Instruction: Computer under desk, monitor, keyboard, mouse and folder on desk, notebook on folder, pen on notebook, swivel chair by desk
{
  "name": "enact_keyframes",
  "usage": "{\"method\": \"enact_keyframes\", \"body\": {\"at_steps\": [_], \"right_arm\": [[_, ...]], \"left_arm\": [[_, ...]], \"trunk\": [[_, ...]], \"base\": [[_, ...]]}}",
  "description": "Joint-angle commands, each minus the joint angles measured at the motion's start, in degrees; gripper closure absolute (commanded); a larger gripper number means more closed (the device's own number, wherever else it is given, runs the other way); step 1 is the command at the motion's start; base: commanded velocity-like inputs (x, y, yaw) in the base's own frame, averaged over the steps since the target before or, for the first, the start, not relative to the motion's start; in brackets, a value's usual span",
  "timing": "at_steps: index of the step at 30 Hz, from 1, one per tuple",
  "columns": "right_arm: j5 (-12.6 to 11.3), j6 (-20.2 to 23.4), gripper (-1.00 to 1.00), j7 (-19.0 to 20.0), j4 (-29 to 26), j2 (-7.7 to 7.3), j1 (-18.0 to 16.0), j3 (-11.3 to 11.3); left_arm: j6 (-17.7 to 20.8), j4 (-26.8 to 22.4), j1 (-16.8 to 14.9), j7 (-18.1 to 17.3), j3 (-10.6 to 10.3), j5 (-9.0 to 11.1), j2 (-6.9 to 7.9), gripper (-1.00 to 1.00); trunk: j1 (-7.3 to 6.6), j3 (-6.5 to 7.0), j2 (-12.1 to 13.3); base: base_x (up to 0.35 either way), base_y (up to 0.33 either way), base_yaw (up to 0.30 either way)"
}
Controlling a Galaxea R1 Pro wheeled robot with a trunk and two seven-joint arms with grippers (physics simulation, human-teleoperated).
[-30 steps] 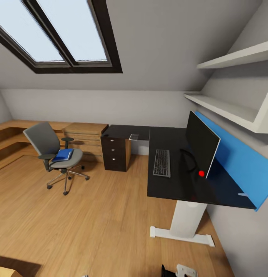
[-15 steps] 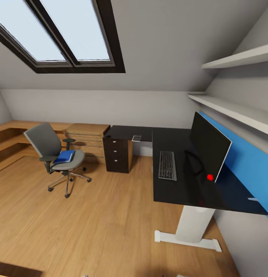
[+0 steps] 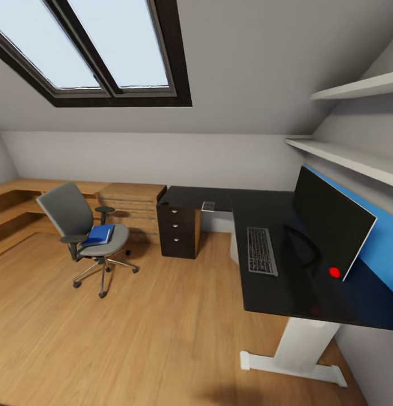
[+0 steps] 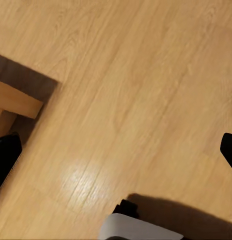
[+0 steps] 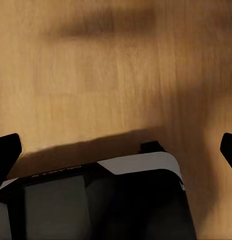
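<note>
Bright blue flat folder (image 3: 98, 234) lies on the grey swivel chair (image 3: 83, 231) at the frame's left, well apart from the black L-shaped worktop (image 3: 286, 270) at right, while both pincers hang spread and empty over the wood floor (image 4: 121, 100), neither arm clearly nearer.

1. Head camera sits high, facing forward and down across the attic room, with the long black-topped L-shaped desk (image 3: 286, 265) fairly near on the right.
2. Left wrist camera points steeply down, close over the light wood-plank floor (image 4: 126, 85).
3. Right wrist camera also hangs low, aimed down.
4. All three share that floor.
</note>
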Motion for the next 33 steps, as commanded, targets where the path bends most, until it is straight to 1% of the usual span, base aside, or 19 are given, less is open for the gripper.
{"method": "enact_keyframes", "body": {"at_steps": [1,27,33], "right_arm": [[-0.4,-0.2,-1.0,-0.2,0.0,0.02,-0.1,0.5],[-0.4,-0.1,-1.0,-0.2,0.0,0.02,-0.1,0.5],[-0.4,-0.2,-1.0,-0.2,0.0,0.02,-0.1,0.5]], "left_arm": [[-0.3,0.0,-0.1,0.3,-0.3,0.7,0.09,-1.0],[-0.3,0.0,-0.1,0.3,-0.4,0.7,0.02,-1.0],[-0.3,0.0,-0.1,0.3,-0.5,0.7,-0.18,-1.0]], "trunk": [[0.05,-0.11,-0.1],[0.05,-0.11,-0.1],[0.05,-0.11,-0.1]], "base": [[0.244,0.227,0.0],[0.247,0.221,0.0],[0.263,0.196,0.0]]}}
